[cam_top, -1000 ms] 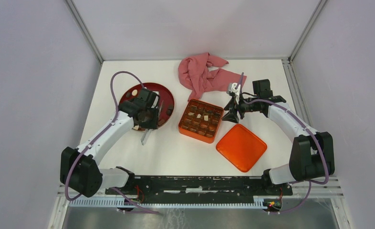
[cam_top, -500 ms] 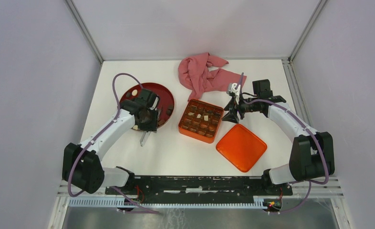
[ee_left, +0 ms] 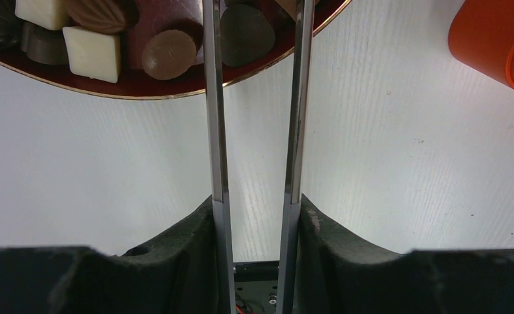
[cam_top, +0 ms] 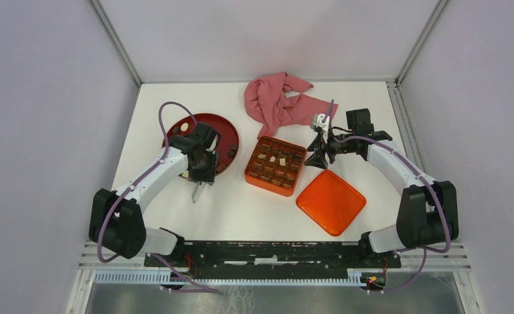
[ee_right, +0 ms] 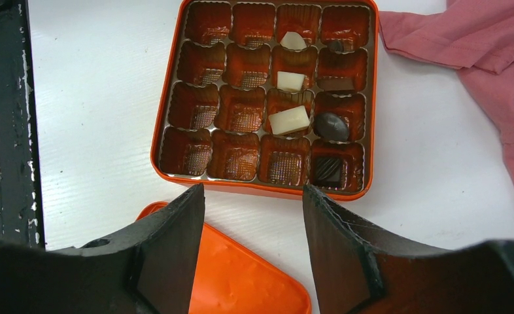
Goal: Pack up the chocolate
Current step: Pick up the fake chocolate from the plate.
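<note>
The left tool point(ee_left: 256, 203) is closed partway on a pair of tweezers point(ee_left: 215, 131). Its pads press the two blades, which stand apart over the rim of the red plate point(ee_left: 137, 84), left of the orange tin point(cam_top: 265, 181). A dark chocolate point(ee_left: 244, 33) lies between the blades. Their tips run out of frame, so I cannot tell whether it is pinched. To pick well, centre the piece, squeeze gently and lift straight before carrying it to a bare cell.

The right tool point(ee_right: 253, 190) hangs open and empty just right of the tin. Its wrist view shows the fill: a handful of cream and dark pieces point(ee_right: 289, 120) in the tin's half toward the pink cloth point(ee_right: 463, 52). Only the overhead view shows both arms at once.
</note>
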You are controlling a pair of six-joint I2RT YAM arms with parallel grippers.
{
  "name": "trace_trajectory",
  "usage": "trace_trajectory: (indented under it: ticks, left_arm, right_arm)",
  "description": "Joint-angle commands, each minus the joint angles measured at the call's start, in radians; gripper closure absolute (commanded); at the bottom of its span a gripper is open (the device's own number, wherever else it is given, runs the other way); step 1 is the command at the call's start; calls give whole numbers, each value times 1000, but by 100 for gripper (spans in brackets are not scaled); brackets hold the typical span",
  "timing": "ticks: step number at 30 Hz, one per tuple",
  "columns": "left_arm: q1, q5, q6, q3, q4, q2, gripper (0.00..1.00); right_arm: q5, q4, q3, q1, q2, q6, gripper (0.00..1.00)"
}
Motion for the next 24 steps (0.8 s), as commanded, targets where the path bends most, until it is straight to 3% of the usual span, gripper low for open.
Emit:
trace_trajectory:
  ticks: [1,24]
  left_arm:
    - [5,-17,-21,27,-6,-2,55]
    - [4,-15,-25,30,-21,-34,55]
  right_arm:
    - [-31,0,40,-3,-5,-18,37]
    - [-32,-1,39,-3,-1,-18,37]
